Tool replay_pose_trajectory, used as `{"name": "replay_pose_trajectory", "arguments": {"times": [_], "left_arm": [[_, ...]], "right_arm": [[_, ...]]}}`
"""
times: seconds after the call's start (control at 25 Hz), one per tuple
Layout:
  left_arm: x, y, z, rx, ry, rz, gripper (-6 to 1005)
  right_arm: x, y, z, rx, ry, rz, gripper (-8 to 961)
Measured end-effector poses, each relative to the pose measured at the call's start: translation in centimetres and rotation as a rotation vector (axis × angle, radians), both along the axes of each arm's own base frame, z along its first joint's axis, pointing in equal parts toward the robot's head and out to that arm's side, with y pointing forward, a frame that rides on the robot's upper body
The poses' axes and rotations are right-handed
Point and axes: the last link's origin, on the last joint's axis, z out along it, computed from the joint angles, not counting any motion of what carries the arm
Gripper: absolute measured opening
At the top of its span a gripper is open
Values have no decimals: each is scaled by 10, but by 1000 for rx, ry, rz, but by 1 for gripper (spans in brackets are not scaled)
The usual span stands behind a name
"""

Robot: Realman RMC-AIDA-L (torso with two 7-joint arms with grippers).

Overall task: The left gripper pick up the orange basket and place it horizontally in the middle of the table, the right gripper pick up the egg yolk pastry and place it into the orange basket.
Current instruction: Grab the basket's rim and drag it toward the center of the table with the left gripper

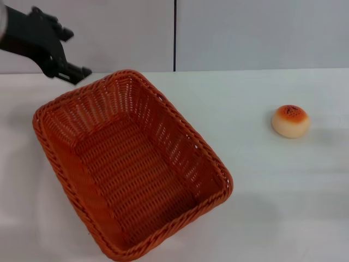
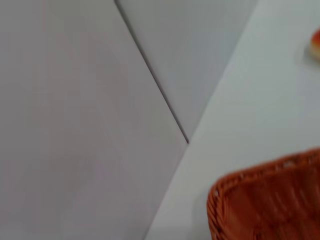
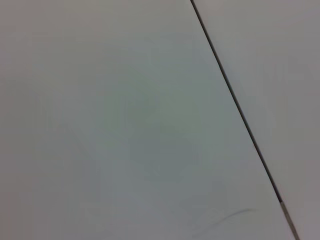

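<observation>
Now your black left gripper [image 1: 76, 73] hangs above the far-left rim, fingers' state unclear | rectangular orange woven wicker basket [image 1: 131, 164] lies diagonally on white tabletop [image 1: 262, 207] | small round glossy-topped egg yolk pastry [image 1: 291, 120] well apart, right.

Orange basket [image 1: 131, 169]: woven wicker, rough openwork. Egg yolk pastry [image 1: 290, 120]: glossy top. Table [image 1: 272, 207]: smooth, matt white.

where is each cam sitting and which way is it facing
Head view: on the head, looking forward and down at the table, basket and pastry; left gripper shows at far left.
Left wrist view: on the left wrist, facing the wall seam and a basket corner; no robot parts show.
Right wrist view: on the right wrist, facing only blank surface and a seam.
Head and left wrist views share basket and pastry.
</observation>
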Motion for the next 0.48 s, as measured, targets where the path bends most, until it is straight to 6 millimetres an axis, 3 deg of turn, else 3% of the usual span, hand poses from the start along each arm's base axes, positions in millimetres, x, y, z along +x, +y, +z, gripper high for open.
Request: {"name": "replay_pose_trajectory", "arguments": {"times": [0.08, 0.48], "left_arm": [[4, 5, -12, -28, 72, 14, 736], [6, 19, -36, -27, 163, 45, 717]], "right_arm": [[1, 0, 0, 3, 1, -4, 603], [4, 2, 3, 3, -12, -23, 604]]}}
